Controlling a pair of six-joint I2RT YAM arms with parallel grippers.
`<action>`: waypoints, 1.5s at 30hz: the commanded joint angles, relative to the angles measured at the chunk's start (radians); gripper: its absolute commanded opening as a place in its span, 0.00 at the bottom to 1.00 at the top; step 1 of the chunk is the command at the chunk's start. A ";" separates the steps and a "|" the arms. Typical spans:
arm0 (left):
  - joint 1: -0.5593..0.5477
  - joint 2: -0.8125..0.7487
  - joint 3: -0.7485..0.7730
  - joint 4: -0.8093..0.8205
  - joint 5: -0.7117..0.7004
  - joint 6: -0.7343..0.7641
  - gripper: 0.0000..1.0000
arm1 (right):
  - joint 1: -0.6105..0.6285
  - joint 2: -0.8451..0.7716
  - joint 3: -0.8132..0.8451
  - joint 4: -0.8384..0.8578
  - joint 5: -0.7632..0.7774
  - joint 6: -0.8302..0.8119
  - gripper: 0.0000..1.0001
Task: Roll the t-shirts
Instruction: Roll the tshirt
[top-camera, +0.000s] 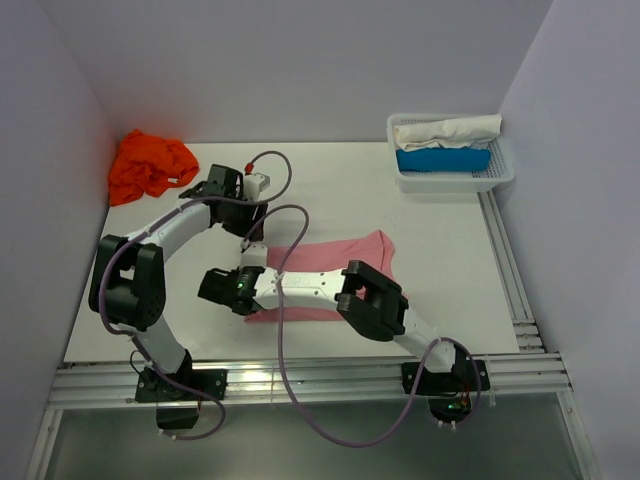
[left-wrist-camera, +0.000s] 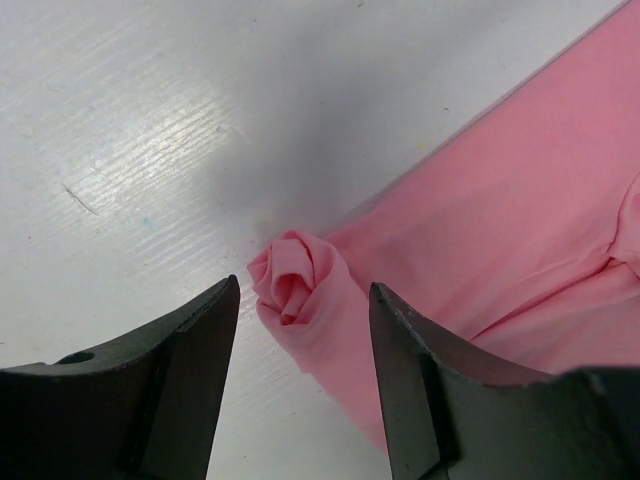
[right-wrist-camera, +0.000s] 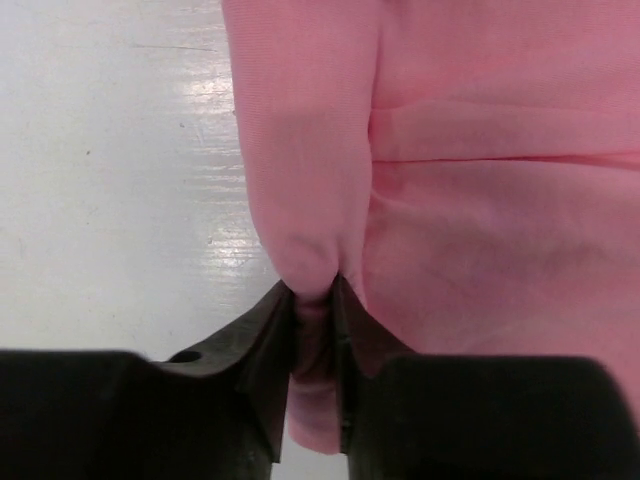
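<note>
When checked for progress, found the light pink soft cloth t-shirt (top-camera: 340, 252) lying as a folded flat strip in the middle of the white wood-grain worktop (top-camera: 450, 260), just in front of both arms. Noted a small tight roll (left-wrist-camera: 295, 280) started at its left end, showing a spiral of a few turns at the far tip in the left wrist view; judged by far the greater part of the strip unrolled. Found the left end effector (left-wrist-camera: 303, 295) spread wide, straddling that spiral tip and not closed on it. Found the right end effector (right-wrist-camera: 315, 290) drawn down narrow, pinching the near end of the same roll. Observed the bright orange cloth t-shirt (top-camera: 150, 165) in a crumpled heap at the far left corner, close beside the left arm; judged untouched, with flattening, folding and rolling all outstanding. Recorded a white plastic lattice basket (top-camera: 455, 182) at the far right, holding a white cloth bundle (top-camera: 445, 132) and a blue cloth bundle (top-camera: 443, 160). Searched for brands, labels and writing: none legible on cloth, basket or arms.
</note>
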 joint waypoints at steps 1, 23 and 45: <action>-0.001 -0.001 0.056 -0.025 0.028 -0.014 0.61 | -0.005 -0.053 -0.120 0.113 -0.079 0.008 0.23; 0.068 -0.127 -0.108 -0.073 0.171 0.075 0.63 | -0.174 -0.279 -1.028 1.634 -0.503 0.203 0.20; 0.068 0.100 0.001 0.133 0.055 -0.057 0.43 | -0.158 -0.261 -1.085 1.579 -0.489 0.243 0.14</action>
